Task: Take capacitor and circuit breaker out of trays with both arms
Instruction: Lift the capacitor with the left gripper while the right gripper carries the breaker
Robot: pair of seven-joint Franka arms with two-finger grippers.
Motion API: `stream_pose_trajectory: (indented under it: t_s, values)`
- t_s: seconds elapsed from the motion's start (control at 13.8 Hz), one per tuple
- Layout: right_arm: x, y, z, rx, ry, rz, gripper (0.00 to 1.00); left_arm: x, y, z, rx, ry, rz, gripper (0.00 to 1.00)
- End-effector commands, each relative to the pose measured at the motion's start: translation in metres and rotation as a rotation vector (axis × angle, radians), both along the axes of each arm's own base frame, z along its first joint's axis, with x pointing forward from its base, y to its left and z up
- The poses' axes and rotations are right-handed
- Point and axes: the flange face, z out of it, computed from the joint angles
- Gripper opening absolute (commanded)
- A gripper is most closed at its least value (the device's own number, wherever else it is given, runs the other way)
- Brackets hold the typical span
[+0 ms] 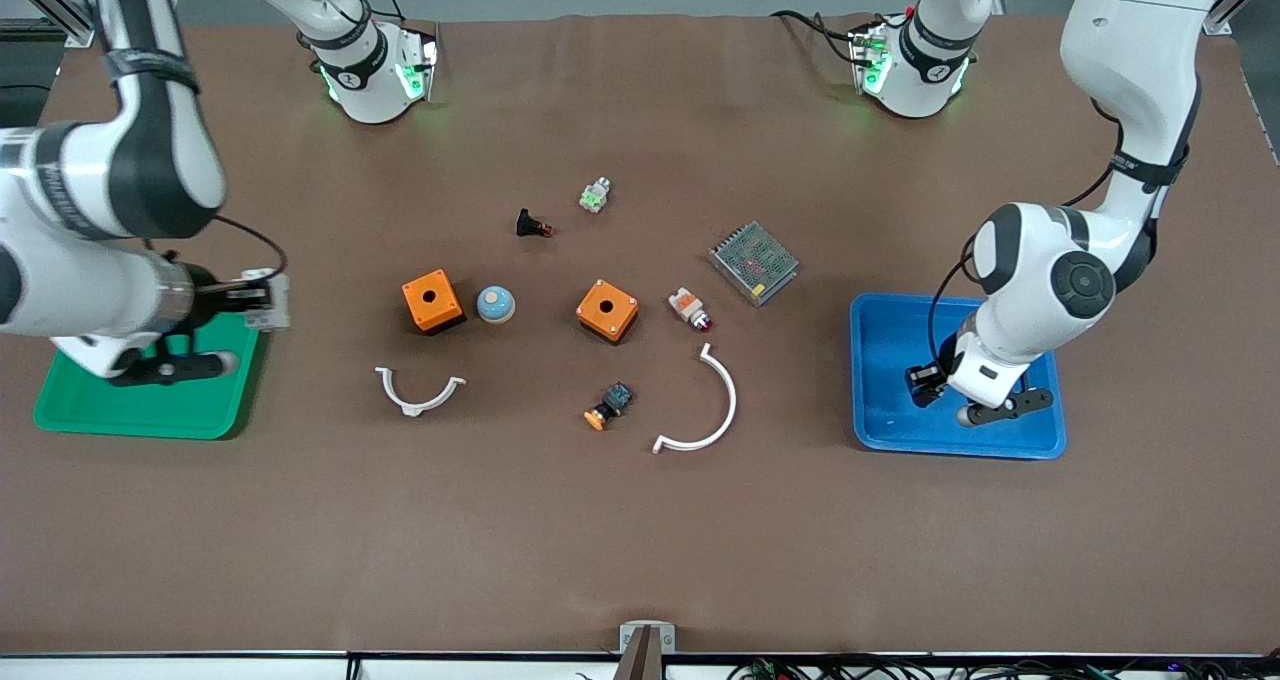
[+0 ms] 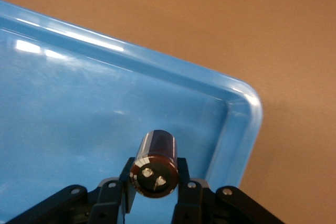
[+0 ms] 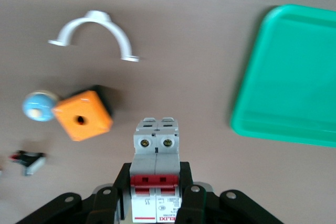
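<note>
My left gripper (image 1: 926, 380) is raised over the blue tray (image 1: 890, 430), near the corner nearest the table's middle. It is shut on the capacitor (image 2: 157, 151), a dark cylinder with two metal pins on its end, held well above the tray floor (image 2: 79, 108). My right gripper (image 1: 258, 302) is shut on the breaker (image 1: 270, 300), a white-grey block with red levers (image 3: 156, 145). It holds the breaker in the air over the table beside the edge of the green tray (image 1: 140, 410), which also shows in the right wrist view (image 3: 294, 87).
Between the trays lie two orange boxes (image 1: 432, 301) (image 1: 607, 310), a blue dome (image 1: 495, 304), two white curved clamps (image 1: 420, 391) (image 1: 705, 407), an orange-capped button (image 1: 608, 406), an indicator lamp (image 1: 690, 309), a meshed metal box (image 1: 754, 262), a black flared part (image 1: 532, 225) and a green-white part (image 1: 595, 195).
</note>
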Motion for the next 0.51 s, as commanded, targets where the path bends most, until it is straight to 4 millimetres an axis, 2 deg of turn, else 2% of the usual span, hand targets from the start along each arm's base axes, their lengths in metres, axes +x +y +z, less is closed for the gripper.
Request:
stream_pose_trajectory:
  t_s: [0.0, 0.22, 0.44]
  values:
    - [0.001, 0.047, -0.018, 0.017, -0.039, -0.022, 0.23, 0.007, -0.012, 0.003, 0.003, -0.001, 0.012, 0.0]
    - [0.0, 0.1, -0.057, 0.044, -0.067, -0.029, 0.23, 0.005, -0.038, 0.006, -0.005, -0.001, 0.056, 0.0]
    - [-0.014, 0.15, -0.083, 0.037, -0.093, -0.089, 0.23, 0.006, -0.04, 0.009, -0.005, -0.008, 0.052, 0.0]
